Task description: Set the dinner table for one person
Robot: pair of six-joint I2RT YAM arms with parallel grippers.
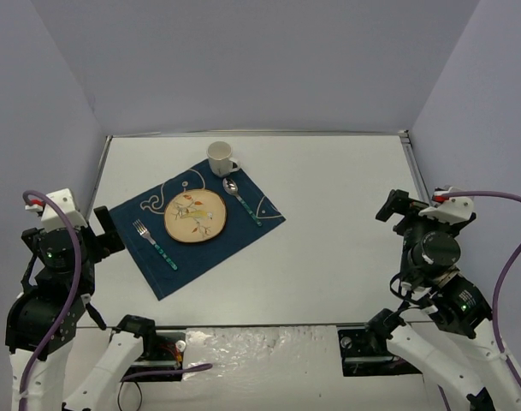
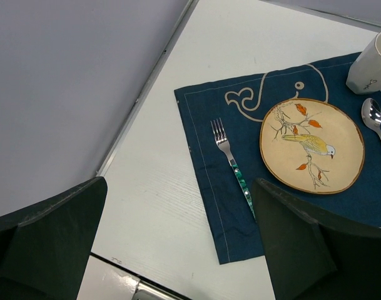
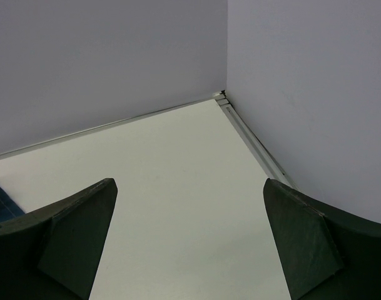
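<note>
Just one plate [image 1: 195, 216], fork [image 1: 154, 243], spoon [image 1: 240, 199], mug [image 1: 221, 158].

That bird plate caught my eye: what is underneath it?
The plate lies on a dark blue placemat, itself on the white table. The mat's white line drawing meets the plate's rim; whatever lies beneath cannot be seen.

White-and-black arms [image 1: 50, 282], purple cables [image 1: 491, 195], red indicator lights [image 1: 48, 254], dark wedge-shaped tool fingers [image 2: 303, 250]

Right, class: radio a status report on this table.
Left gripper open, empty. Right gripper open, empty. Dinner table set: plate, fork, spoon on placemat, mug at its corner. Nothing obstructing.
</note>
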